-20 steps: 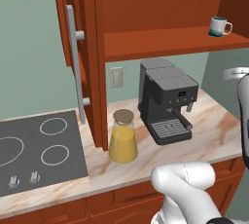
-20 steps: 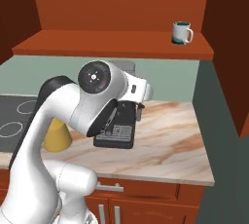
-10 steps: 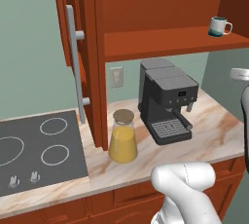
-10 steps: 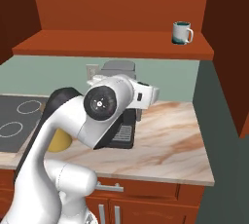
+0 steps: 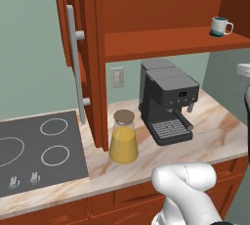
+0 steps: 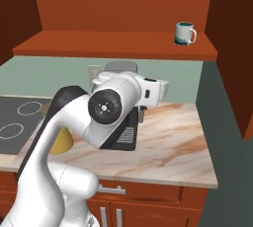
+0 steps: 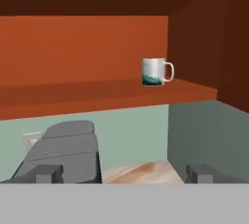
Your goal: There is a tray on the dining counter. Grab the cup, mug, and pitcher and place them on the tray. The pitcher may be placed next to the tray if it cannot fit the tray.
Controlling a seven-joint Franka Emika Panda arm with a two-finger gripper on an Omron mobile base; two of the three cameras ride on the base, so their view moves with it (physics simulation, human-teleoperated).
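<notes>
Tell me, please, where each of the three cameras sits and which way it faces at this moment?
Left base view: behind the arm to its left, facing forward and down at the pitcher, coffee machine and stovetop; white arm at lower right.
Right base view: behind the arm to its right, facing the same counter; the arm rises from the lower left.
Hand view: on the hand, looking along the open claw roughly level at the shelf; fingertips at the bottom.
Shared: all three show the mug on the shelf.

No readable text, labels, brands or numbers anywhere.
</notes>
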